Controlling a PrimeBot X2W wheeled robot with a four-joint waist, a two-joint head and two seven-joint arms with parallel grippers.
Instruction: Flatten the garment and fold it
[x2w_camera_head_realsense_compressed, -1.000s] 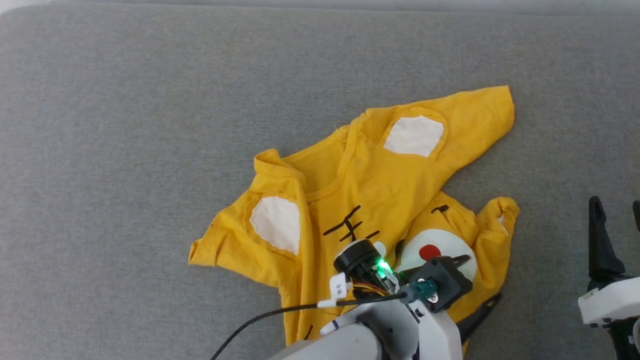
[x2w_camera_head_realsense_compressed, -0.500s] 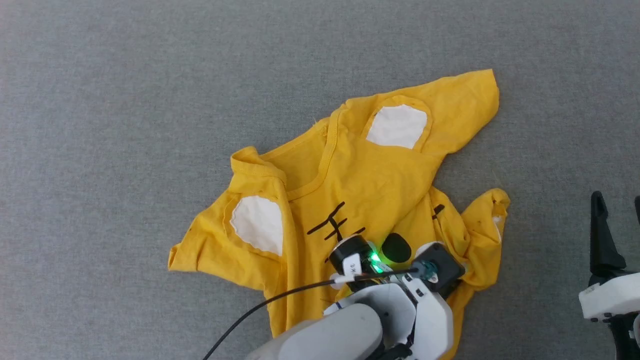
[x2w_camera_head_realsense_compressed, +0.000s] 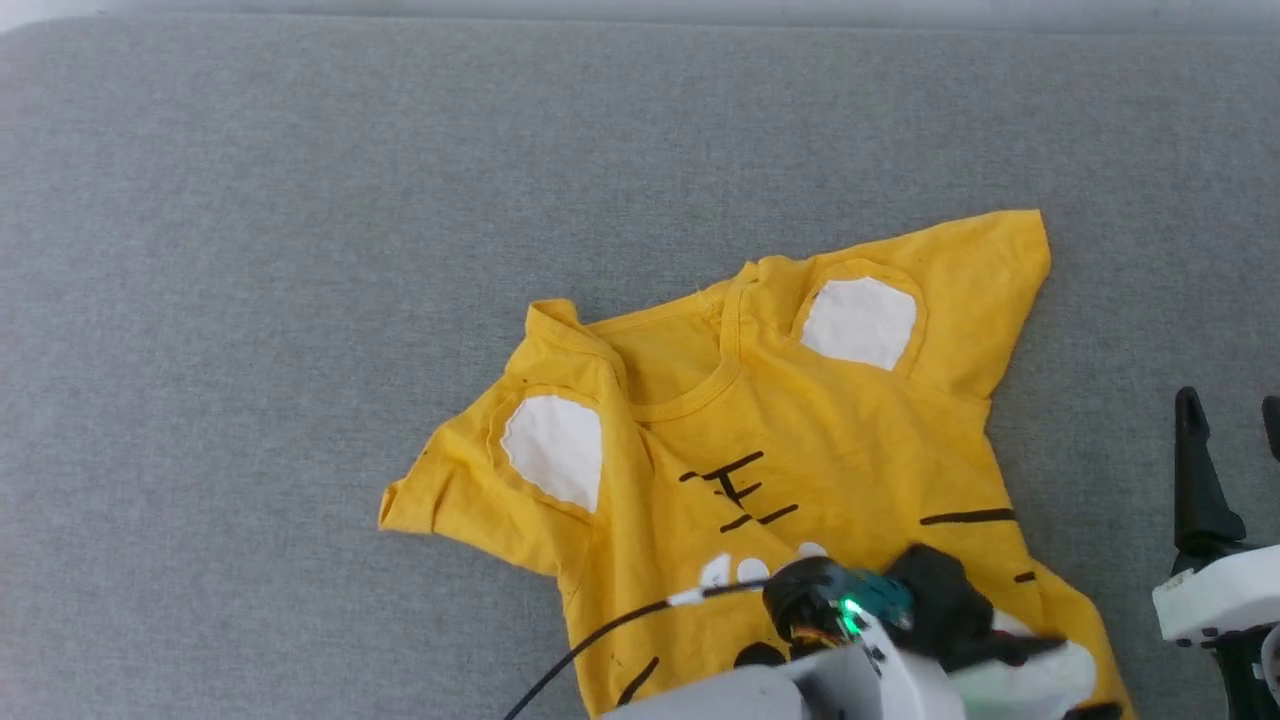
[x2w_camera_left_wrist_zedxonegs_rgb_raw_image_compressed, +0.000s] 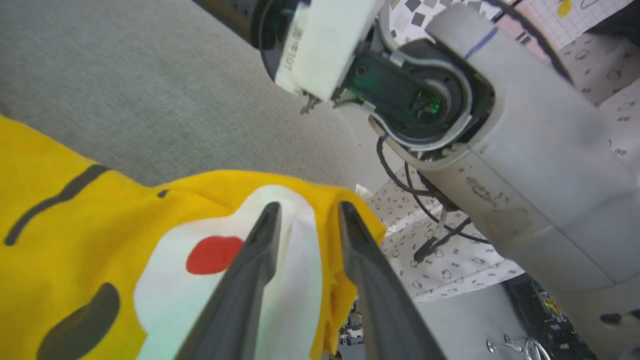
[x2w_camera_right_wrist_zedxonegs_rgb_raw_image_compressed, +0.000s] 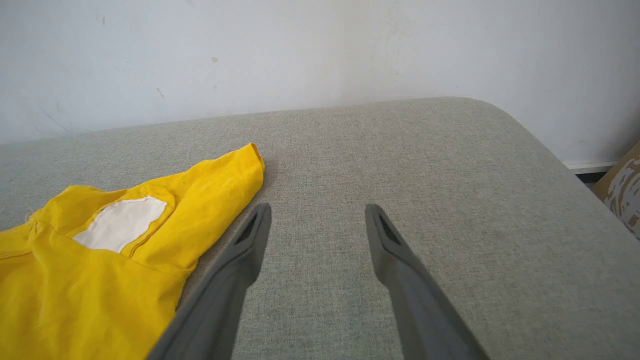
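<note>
Two tools: left tool (x2w_camera_left_wrist_zedxonegs_rgb_raw_image_compressed: 309, 207) over the garment's near right corner; right tool (x2w_camera_right_wrist_zedxonegs_rgb_raw_image_compressed: 317, 210) over bare desk, off to the right.
Garment: the garment (x2w_camera_head_realsense_compressed: 800, 440) lies print side up on the grey desk (x2w_camera_head_realsense_compressed: 300, 250), with its collar (x2w_camera_head_realsense_compressed: 690, 400) toward the far side, sleeves spread left and right, and the hem toward the robot.
Print: a white patch (x2w_camera_head_realsense_compressed: 555, 445) on each shoulder, black stripes (x2w_camera_head_realsense_compressed: 735, 485) below the collar, a red dot (x2w_camera_left_wrist_zedxonegs_rgb_raw_image_compressed: 215, 254) on a white round (x2w_camera_left_wrist_zedxonegs_rgb_raw_image_compressed: 170, 295) near the hem.
Left tool: fingers apart with a narrow gap, lying along the white round at the cloth's edge. Whether they press on the fabric is hard to tell, since the head view is blurred there.
Right tool: fingers wide apart, holding nothing, near the sleeve (x2w_camera_right_wrist_zedxonegs_rgb_raw_image_compressed: 220, 185) on that side but clear of it.
Backdrop: pale wall (x2w_camera_right_wrist_zedxonegs_rgb_raw_image_compressed: 300, 50) behind the desk's rounded far corner.
</note>
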